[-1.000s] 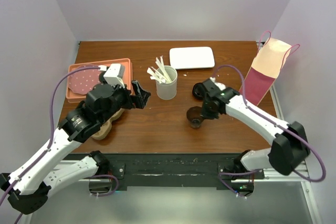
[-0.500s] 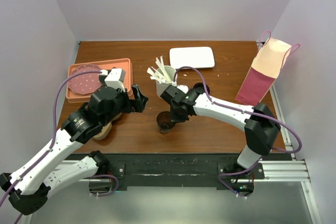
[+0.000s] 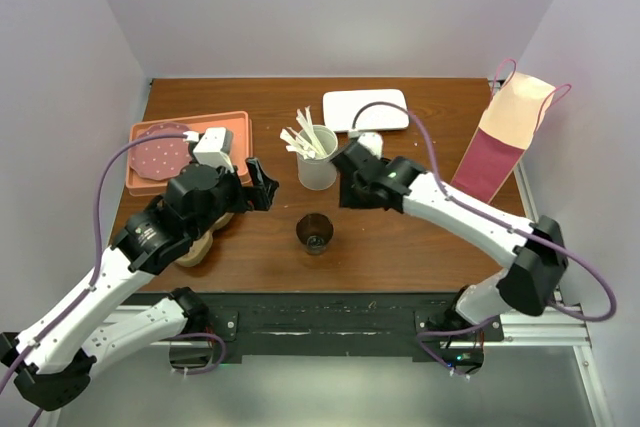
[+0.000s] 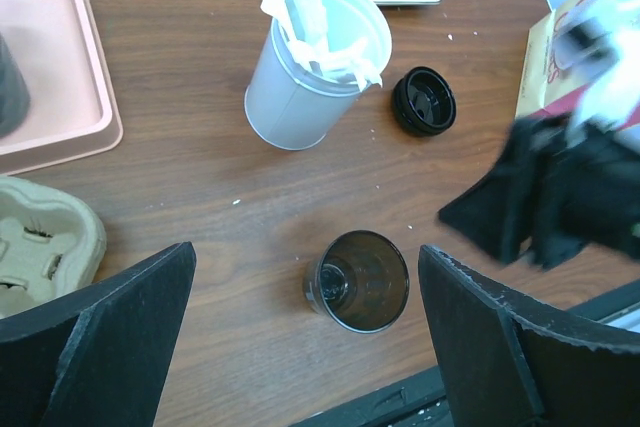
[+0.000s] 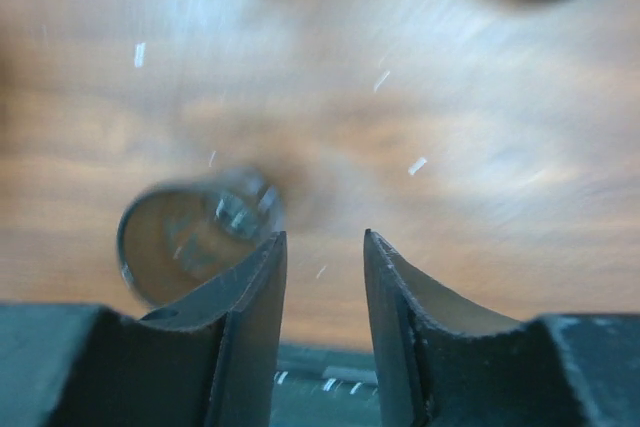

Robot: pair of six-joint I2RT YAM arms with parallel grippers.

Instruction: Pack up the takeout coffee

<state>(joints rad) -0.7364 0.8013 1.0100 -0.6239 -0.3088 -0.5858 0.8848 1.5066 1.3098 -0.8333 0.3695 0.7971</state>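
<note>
Both jaws spread, right seemingly narrower; takeout coffee (image 3: 314,233) stands upright, mouth up.

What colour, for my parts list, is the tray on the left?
Salmon pink tray, clearest in the top external view.

Dark wooden table (image 3: 250,97) between plain pale lilac walls (image 3: 330,7)
</note>
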